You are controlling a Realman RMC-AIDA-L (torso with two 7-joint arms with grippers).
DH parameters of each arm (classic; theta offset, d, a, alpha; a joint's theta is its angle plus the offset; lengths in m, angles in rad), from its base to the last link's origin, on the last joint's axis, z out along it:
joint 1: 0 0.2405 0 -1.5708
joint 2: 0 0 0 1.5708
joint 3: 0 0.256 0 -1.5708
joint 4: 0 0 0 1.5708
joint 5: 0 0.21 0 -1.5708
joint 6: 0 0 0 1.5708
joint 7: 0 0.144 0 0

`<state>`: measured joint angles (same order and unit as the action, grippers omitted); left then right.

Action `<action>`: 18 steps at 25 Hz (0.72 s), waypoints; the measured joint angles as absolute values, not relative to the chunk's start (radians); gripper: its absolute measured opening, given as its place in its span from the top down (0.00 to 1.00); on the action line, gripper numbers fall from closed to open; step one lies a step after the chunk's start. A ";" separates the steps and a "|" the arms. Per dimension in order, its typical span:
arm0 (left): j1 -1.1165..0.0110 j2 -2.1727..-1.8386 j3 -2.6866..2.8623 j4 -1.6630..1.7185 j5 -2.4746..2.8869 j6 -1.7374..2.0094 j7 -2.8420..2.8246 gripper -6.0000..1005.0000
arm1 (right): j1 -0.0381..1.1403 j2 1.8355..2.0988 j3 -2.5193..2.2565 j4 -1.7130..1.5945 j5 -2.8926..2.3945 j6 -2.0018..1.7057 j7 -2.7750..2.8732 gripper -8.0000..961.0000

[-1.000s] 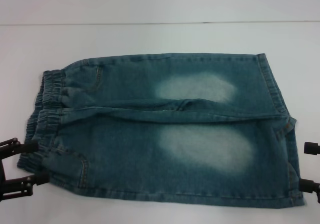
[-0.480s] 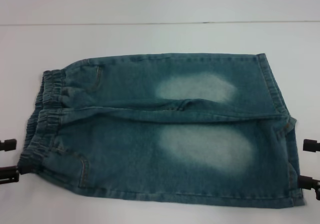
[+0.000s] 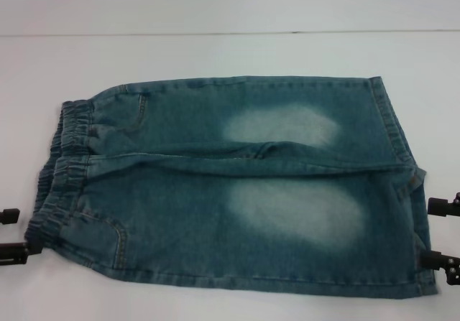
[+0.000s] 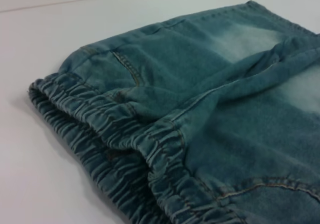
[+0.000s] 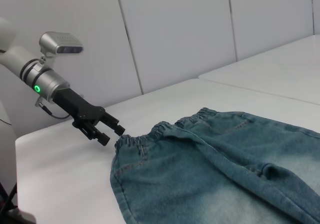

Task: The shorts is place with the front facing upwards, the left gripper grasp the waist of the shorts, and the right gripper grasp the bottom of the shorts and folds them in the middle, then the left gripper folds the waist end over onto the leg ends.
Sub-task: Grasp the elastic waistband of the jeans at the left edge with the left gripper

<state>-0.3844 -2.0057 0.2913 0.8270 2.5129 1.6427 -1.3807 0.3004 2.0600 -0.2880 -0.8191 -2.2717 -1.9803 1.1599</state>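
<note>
Not yet folded, blue-green washed denim shorts (image 3: pixel 230 192) flat on white desk (image 3: pixel 215 52), between both end effectors. Left end effector (image 3: pixel 13 233) just beside ruffled elastic waistband (image 3: pixel 61 184), fingers apart, empty. Right end effector (image 3: pixel 442 238) by stitched leg hems (image 3: pixel 420 220), fingers apart too. Soft, limp, light cloth; thick gathered waistband likeliest firm hold.

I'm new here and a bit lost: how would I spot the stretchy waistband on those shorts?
Find the white table, then the blue-green denim shorts lying flat on it. The waistband is the puckered, gathered strip at the end by the left hand; the opposite end has flat stitched hems.
</note>
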 joint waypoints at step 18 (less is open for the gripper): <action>-0.395 -2.017 0.371 0.824 2.516 1.624 -1.394 0.21 | 0.301 2.075 -0.290 -0.828 -2.262 -1.982 1.166 0.05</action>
